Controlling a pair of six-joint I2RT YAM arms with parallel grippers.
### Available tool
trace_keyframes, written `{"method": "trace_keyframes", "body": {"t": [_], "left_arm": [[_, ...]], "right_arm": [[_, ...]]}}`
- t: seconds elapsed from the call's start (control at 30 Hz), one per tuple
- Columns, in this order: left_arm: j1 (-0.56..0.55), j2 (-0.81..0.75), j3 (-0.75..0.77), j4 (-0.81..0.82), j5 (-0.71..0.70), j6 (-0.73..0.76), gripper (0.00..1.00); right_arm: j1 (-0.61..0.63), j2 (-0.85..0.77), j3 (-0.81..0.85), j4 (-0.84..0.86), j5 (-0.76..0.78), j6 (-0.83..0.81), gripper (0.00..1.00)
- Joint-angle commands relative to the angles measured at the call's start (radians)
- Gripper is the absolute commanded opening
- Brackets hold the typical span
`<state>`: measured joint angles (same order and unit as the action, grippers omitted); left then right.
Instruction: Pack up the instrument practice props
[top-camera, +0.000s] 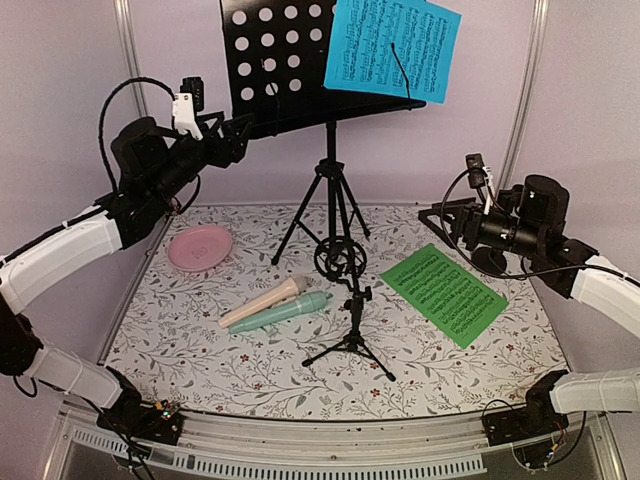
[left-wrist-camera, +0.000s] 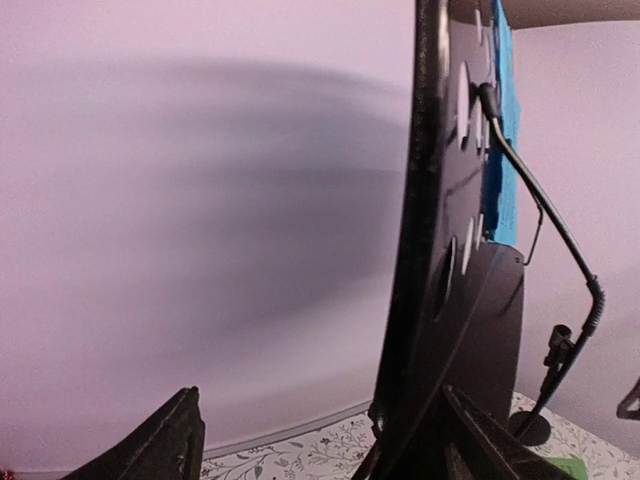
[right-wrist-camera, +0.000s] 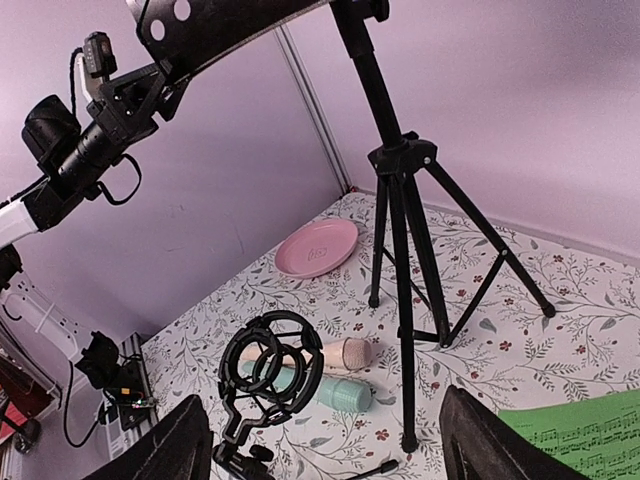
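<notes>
Floral tablecloth (top-camera: 200, 350), lilac walls (top-camera: 590, 110). Music rack (top-camera: 275, 60) upright at back ctr, mast vertical, desk facing cam. I see L gripper (top-camera: 243, 132) spread wide, straddling rack's L edge, not clamped. R gripper (top-camera: 437, 214) also spread, empty, nr green sheet (top-camera: 443, 293).

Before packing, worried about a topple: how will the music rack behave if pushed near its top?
Probably top-heavy: the wide music rack sits high over slim tripod legs, so it may tip. Its perforated panel looks stiff. The blue sheet on it could slide off.
</notes>
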<state>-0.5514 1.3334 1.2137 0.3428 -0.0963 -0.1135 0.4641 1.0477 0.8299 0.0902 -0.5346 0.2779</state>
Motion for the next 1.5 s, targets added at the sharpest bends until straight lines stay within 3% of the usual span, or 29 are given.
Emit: {"method": "trace_keyframes", "body": {"t": [0.0,0.17,0.37,0.67,0.8,0.93,1.13,1.37,1.47], "left_arm": [[0.019,-0.044,-0.056,0.073,0.271,0.043,0.77],[0.019,-0.086,-0.079,0.102,0.339,0.053,0.59],[0.02,-0.111,-0.099,0.138,0.421,0.042,0.45],[0.021,-0.067,-0.061,0.136,0.499,-0.002,0.45],[0.014,-0.042,-0.032,0.132,0.538,-0.041,0.59],[-0.001,-0.042,-0.018,0.11,0.499,-0.044,0.6],[-0.014,0.017,0.003,0.126,0.494,-0.077,0.45],[-0.066,0.085,0.056,0.089,0.47,-0.051,0.09],[-0.082,0.055,0.034,0.093,0.433,-0.02,0.04]], "right_arm": [[0.004,-0.054,0.043,0.007,-0.007,-0.053,0.8],[0.004,-0.06,0.127,-0.033,-0.094,-0.037,0.8],[0.004,-0.019,0.241,-0.075,-0.179,-0.046,0.8],[0.001,0.095,0.389,-0.102,-0.059,-0.065,0.81],[-0.009,0.14,0.445,-0.087,0.0,-0.062,0.82],[-0.021,0.156,0.451,-0.052,0.002,-0.04,0.82],[-0.038,0.164,0.449,-0.027,-0.013,-0.031,0.83],[-0.06,0.184,0.483,-0.005,-0.03,-0.014,0.82],[-0.074,0.196,0.501,-0.003,-0.024,-0.024,0.82]]}}
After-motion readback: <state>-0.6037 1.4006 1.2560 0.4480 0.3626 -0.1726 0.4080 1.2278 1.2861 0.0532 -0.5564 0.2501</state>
